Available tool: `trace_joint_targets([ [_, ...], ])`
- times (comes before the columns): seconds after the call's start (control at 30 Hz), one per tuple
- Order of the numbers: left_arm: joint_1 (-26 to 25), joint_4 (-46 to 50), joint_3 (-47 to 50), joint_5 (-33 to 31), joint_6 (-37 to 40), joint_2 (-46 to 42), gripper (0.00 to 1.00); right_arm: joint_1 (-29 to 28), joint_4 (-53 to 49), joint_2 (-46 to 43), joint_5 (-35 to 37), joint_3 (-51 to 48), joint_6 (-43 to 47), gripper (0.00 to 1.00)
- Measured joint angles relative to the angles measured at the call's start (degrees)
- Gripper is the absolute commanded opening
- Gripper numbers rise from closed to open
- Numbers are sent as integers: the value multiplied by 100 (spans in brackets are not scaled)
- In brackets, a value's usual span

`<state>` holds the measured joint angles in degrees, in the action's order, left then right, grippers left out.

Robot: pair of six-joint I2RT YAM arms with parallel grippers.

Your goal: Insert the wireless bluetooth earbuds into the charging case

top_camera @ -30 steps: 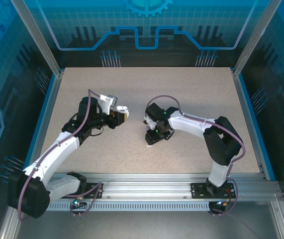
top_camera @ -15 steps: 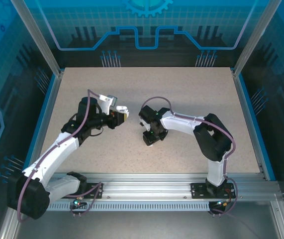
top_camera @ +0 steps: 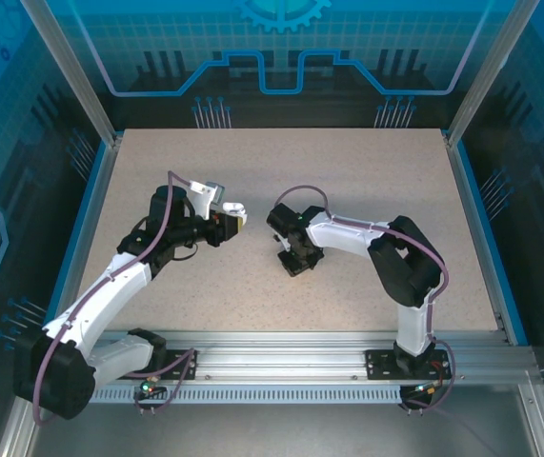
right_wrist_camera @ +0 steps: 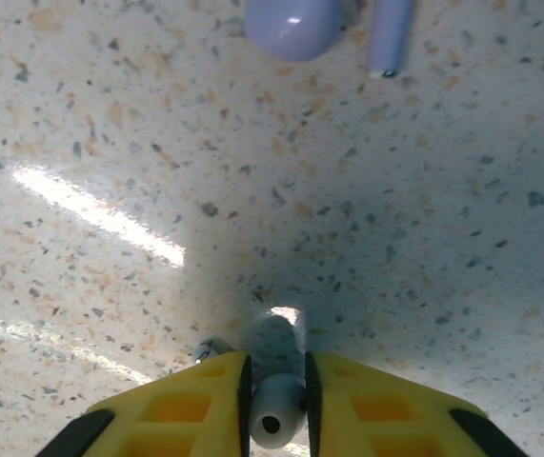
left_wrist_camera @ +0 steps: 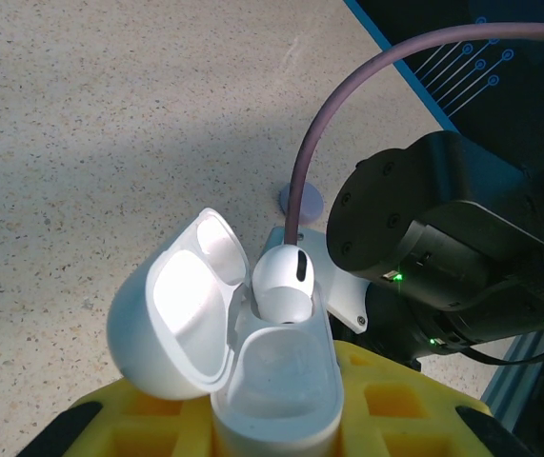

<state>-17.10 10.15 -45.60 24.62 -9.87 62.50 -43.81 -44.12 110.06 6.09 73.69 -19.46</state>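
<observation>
Down at the near end of the right wrist view, the right gripper has its yellow pads squeezed in on a tiny whitish earbud, right at the table surface. I can't tell if it's lifted off yet. These things look feather-light, hard and glossy, so I'd guess they squirt out of a pinch pretty easily. Gripping across the rounded body like this seems OK, but the stem has to stay free to go into the slot.

Further out on the same patch of table there's a pale-lavender bud with a stem-like piece just beside it. I can't make out whether they're joined.

Over on the other side, the left gripper is clamped around the charging case and holds it up off the table with the lid flipped open. One seated earbud is already in its well, head poking up. The other well looks empty from here. The case is smooth, rigid plastic, and I'd bet the hinge is the weak spot.

Beyond the case, a flat purple disc lies on the table.
</observation>
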Motion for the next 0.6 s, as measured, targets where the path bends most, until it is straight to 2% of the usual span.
trace_joint_targets([
  [0.2, -2, 7, 0, -26, 63, 0, 9, 42, 0, -9, 144, 11, 37, 16],
  [0.4, 0, 7, 0, -44, 87, 0, 9, 48, 50, -24, 109, 24, 686, 15],
  [0.6, 0, 31, 0, -46, 87, -46, 8, 164, 39, -26, 103, 295, 1268, 23],
])
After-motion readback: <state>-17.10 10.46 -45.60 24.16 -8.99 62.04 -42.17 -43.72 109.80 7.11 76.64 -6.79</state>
